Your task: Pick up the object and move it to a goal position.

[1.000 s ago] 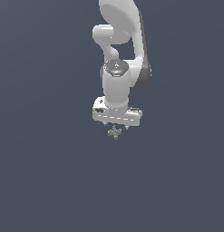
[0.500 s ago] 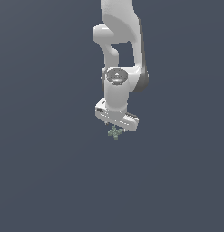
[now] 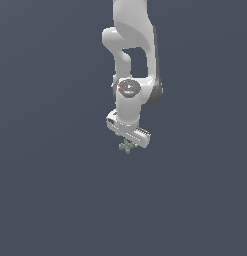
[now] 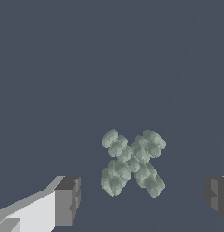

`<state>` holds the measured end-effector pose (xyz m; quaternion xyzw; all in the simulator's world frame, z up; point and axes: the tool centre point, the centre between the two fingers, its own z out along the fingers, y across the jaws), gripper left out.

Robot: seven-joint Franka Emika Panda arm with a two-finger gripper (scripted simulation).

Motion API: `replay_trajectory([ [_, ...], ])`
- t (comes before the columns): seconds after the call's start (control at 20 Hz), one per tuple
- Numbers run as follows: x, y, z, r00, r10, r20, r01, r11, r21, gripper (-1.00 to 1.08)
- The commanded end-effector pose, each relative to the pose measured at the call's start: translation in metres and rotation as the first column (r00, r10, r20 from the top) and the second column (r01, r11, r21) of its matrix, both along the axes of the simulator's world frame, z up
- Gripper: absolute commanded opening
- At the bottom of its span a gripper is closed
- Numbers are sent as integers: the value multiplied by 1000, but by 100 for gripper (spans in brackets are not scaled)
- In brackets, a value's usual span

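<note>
The object (image 4: 131,161) is a small pale grey-green lumpy cross lying on the dark floor. In the wrist view it lies between my two dark fingertips (image 4: 68,199), with a clear gap on each side, so nothing is gripped. My gripper (image 4: 143,199) is open. In the exterior view the object (image 3: 126,146) peeks out just under the white hand, and the gripper (image 3: 129,141) hangs right above it, its fingers mostly hidden by the hand.
The white arm (image 3: 132,50) comes down from the top of the exterior view. Around it lies only the plain dark grey floor (image 3: 55,190). No goal marker shows.
The hand has turned about its vertical axis, so its bar now slants in the exterior view. The object has stayed where it was.
</note>
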<state>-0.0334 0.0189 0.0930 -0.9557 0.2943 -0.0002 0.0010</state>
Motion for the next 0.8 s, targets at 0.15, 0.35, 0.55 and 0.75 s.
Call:
replay_trajectory([
  [0.15, -2, 0, -3, 1000, -25, -1, 25, 1000, -2, 100],
  [0.35, -2, 0, -6, 1000, -20, -1, 20, 1000, -2, 100],
  [0.55, -2, 0, -19, 1000, -22, -1, 22, 1000, -2, 100],
  [0.75, -3, 0, -39, 1000, -24, -1, 24, 1000, -2, 100],
])
